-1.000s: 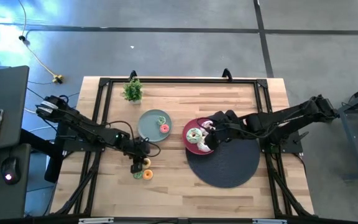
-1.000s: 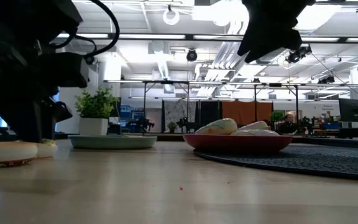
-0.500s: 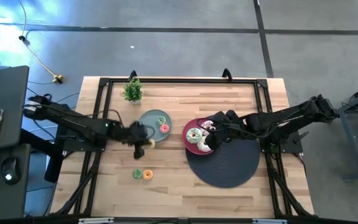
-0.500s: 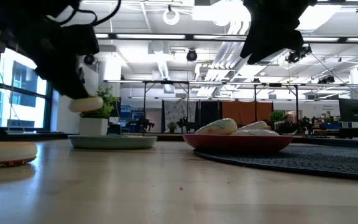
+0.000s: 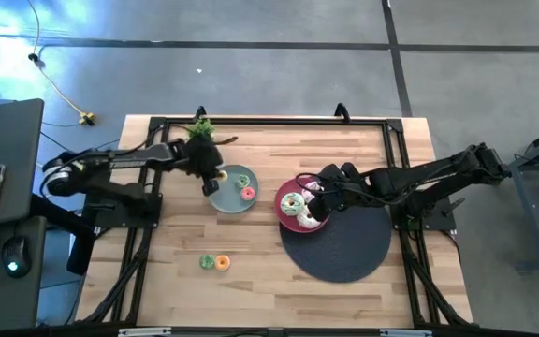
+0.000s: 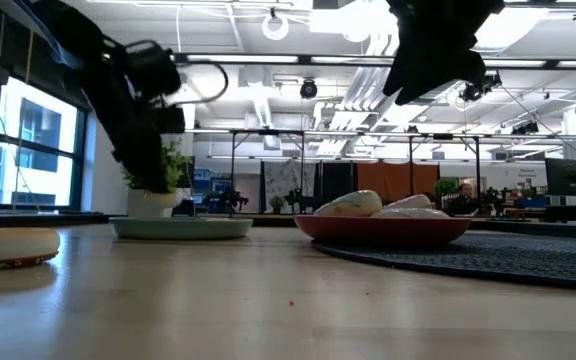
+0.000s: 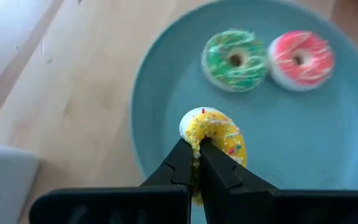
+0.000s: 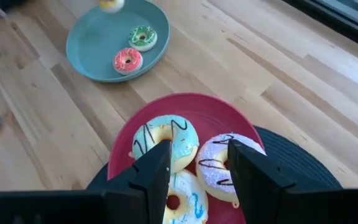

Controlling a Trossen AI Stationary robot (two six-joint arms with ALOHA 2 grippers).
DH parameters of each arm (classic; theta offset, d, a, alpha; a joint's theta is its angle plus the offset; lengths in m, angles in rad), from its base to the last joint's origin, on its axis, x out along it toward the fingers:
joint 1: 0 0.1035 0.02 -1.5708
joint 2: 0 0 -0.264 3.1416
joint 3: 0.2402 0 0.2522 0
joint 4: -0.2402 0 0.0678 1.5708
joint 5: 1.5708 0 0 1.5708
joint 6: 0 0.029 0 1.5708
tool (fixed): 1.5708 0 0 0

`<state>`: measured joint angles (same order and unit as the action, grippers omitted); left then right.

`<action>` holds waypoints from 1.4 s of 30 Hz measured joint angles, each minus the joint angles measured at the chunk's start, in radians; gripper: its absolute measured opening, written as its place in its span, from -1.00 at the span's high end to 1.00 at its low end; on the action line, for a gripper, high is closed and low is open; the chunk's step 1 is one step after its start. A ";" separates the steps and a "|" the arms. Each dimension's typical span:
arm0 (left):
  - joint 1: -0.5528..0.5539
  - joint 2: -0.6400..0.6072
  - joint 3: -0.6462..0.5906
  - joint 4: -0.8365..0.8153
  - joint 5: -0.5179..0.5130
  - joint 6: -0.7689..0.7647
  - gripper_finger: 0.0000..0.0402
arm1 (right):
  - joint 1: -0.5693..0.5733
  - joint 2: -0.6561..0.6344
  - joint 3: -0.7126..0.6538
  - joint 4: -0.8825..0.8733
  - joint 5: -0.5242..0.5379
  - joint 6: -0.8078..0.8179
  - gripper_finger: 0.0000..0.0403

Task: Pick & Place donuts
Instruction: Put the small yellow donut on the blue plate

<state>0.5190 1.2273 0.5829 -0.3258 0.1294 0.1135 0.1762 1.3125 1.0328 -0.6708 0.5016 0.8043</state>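
Placement geometry: yellow donut (image 7: 215, 134) is clamped in the left gripper (image 7: 197, 163), directly above the grey-green plate (image 7: 328, 143), near its rim. Right gripper (image 8: 196, 163), released, hangs over the pink plate (image 8: 216, 112).

On the wooden worktop (image 5: 269, 271) a grey-green plate (image 5: 223, 198) sits near a red plate (image 5: 284, 208) that overlaps a dark round mat (image 5: 344, 253), with a small potted plant (image 5: 199, 134) near the far edge.
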 joint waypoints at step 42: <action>-0.123 0.109 0.111 -0.038 -0.155 0.114 0.27 | 0.000 0.000 0.000 -0.001 0.039 0.050 0.25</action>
<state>0.3962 1.3361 0.6937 -0.3641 -0.0258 0.2276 0.1761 1.3125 1.0328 -0.6720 0.5407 0.8543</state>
